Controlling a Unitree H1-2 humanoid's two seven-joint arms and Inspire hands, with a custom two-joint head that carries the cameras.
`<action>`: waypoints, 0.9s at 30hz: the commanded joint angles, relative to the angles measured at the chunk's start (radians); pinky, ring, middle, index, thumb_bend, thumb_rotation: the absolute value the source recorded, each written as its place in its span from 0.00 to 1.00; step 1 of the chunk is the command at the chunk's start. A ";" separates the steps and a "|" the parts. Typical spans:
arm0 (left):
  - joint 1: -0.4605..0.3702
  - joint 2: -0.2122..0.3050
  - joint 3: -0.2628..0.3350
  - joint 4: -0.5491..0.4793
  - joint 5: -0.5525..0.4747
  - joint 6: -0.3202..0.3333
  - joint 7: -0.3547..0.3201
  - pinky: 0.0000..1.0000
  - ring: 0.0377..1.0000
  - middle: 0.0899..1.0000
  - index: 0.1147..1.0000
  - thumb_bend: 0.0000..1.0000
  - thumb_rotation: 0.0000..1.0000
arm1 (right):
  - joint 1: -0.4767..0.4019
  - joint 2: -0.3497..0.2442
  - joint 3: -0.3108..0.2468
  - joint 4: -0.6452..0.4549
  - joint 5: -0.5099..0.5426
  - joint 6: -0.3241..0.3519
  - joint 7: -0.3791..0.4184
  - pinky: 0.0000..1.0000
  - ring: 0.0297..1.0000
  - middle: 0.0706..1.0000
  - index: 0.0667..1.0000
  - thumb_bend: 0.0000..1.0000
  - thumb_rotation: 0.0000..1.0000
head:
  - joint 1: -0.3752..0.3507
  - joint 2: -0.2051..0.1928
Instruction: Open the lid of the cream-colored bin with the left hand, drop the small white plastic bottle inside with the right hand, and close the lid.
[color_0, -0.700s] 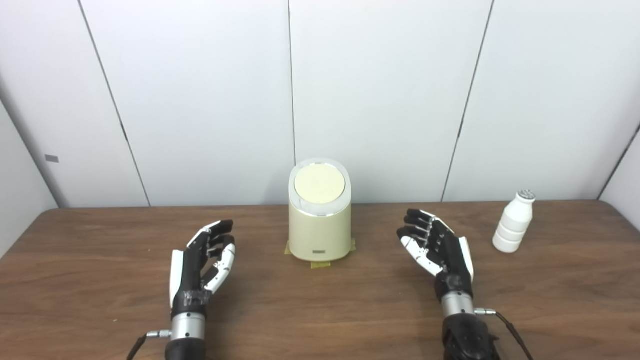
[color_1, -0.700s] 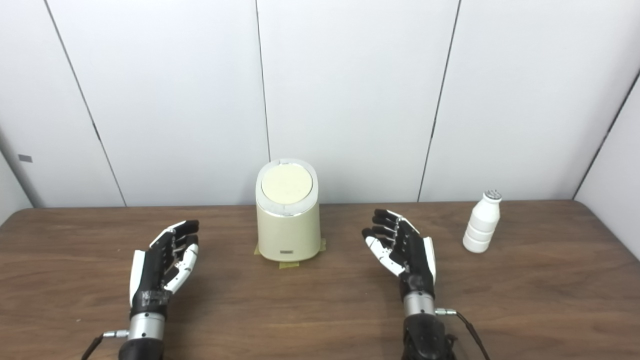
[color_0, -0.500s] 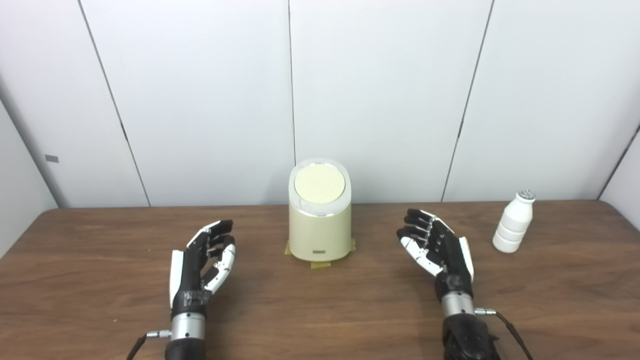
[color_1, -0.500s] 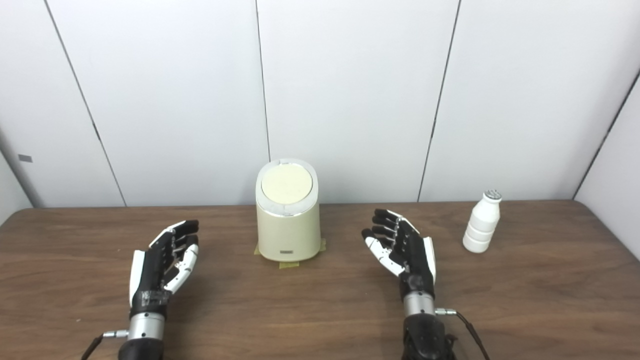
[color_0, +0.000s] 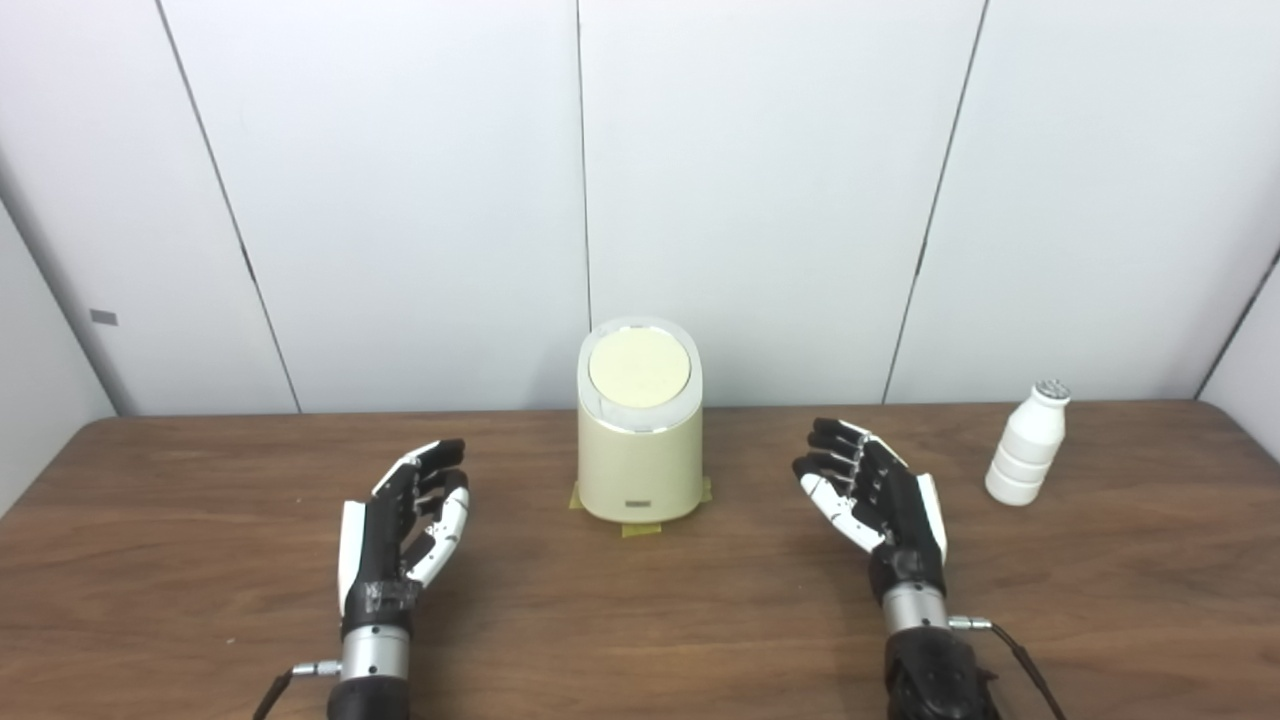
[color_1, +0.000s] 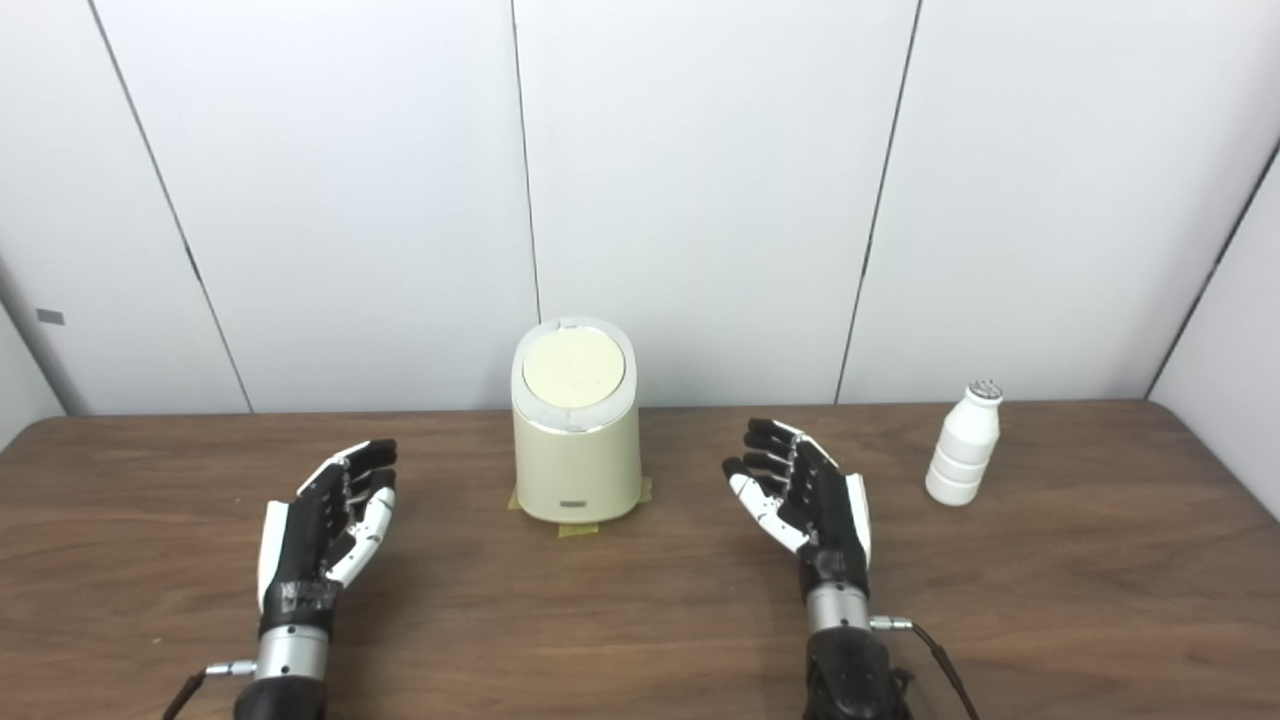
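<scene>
No text, brand, number or sign can be read anywhere in either view. The cream-colored bin (color_0: 640, 440) carries a small dark plate (color_0: 639, 503) low on its front, just above the base, but whatever is printed on it is too small and blurred to make out. The small white plastic bottle (color_0: 1025, 448) shows only plain ribbed white sides, and the pattern on its cap (color_0: 1051, 390) is too fine to tell. A small grey rectangle (color_0: 103, 317) on the left wall panel bears no legible marking.
</scene>
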 joint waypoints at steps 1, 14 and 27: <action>0.028 0.012 -0.013 0.002 -0.007 -0.046 -0.026 0.71 0.79 0.79 0.78 0.41 0.68 | 0.003 -0.004 -0.006 0.035 0.000 -0.030 -0.003 0.61 0.68 0.69 0.66 0.26 0.23 | -0.002 0.000; -0.033 -0.016 -0.019 -0.203 -0.060 0.065 -0.099 0.81 0.88 0.87 0.86 0.71 0.83 | -0.009 0.007 -0.016 0.070 0.006 -0.044 -0.013 0.61 0.67 0.68 0.65 0.27 0.19 | -0.008 -0.016; -0.278 -0.047 -0.046 -0.160 0.106 0.295 -0.024 0.86 0.93 0.94 0.92 0.64 0.79 | -0.006 0.007 -0.022 0.070 0.025 -0.042 -0.009 0.61 0.66 0.66 0.64 0.27 0.21 | -0.009 -0.021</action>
